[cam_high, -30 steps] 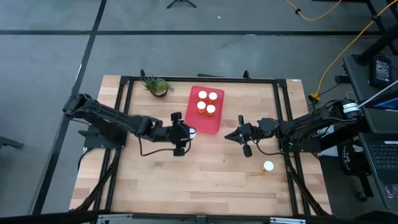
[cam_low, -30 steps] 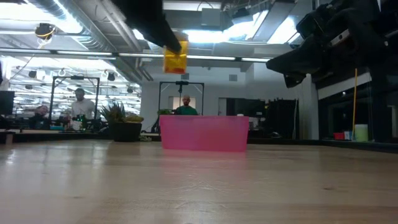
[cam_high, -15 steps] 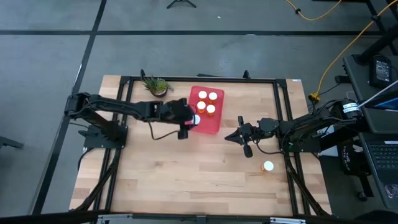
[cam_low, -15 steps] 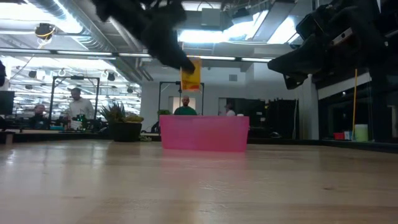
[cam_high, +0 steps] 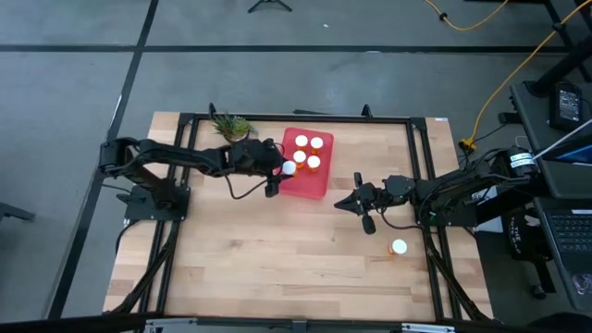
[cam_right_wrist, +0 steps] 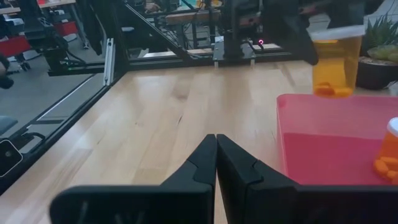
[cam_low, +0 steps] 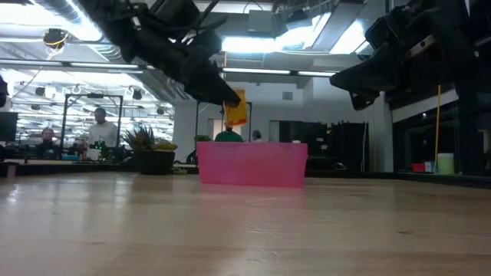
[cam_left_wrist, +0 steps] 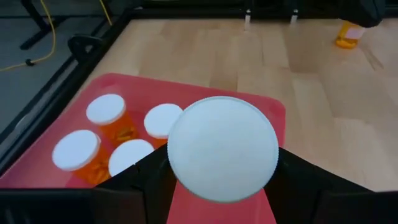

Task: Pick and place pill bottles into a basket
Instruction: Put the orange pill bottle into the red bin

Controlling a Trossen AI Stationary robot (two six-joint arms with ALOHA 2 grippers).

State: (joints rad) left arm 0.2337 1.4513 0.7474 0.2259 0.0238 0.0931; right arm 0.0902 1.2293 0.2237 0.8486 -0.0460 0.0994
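Our left gripper (cam_high: pixel 283 169) clamps a pill bottle (cam_high: pixel 289 168) by its sides, held in the air above the near-left edge of the red basket (cam_high: pixel 316 188). Four more bottles (cam_high: pixel 308 153) stand inside that basket, one (cam_high: pixel 399 247) stands on the table well apart from it, and our right gripper (cam_high: pixel 342 203), fingers pressed together, waits beside the basket.

Orange, white and red on pale wood

The pill bottles (cam_left_wrist: pixel 106 121) are clear orange with plain white caps — one more orange bottle (cam_high: pixel 399 247) stands apart on the desk (cam_high: pixel 277 250), which is light wood with a fine grain. The basket (cam_high: pixel 312 184) is flat red, pink in the low view. Both arms and their fingers (cam_right_wrist: pixel 199 163) are black; the potted plant (cam_high: pixel 232 127) is green.
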